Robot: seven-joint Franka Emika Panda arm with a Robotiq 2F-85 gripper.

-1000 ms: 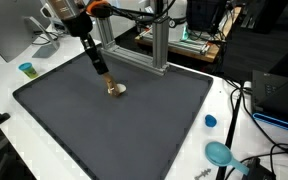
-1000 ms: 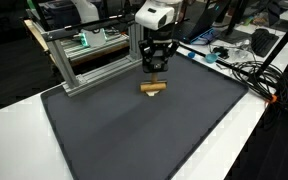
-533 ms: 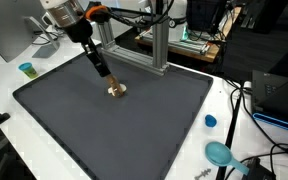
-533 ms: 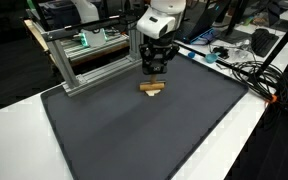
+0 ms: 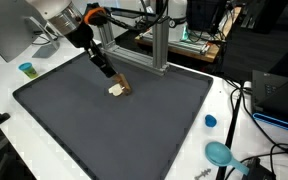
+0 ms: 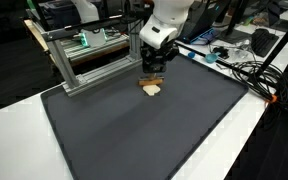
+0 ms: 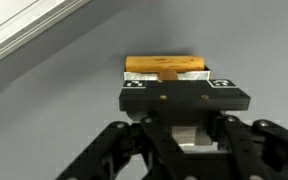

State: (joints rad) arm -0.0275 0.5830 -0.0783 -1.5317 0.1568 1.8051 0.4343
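Upper centre, the claw holds the block above the table.

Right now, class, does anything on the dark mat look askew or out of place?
The small wooden block at the tip of the gripper is held between the fingers rather than lying flat on the mat, judging by both exterior views. Nothing looks spilled or damaged.
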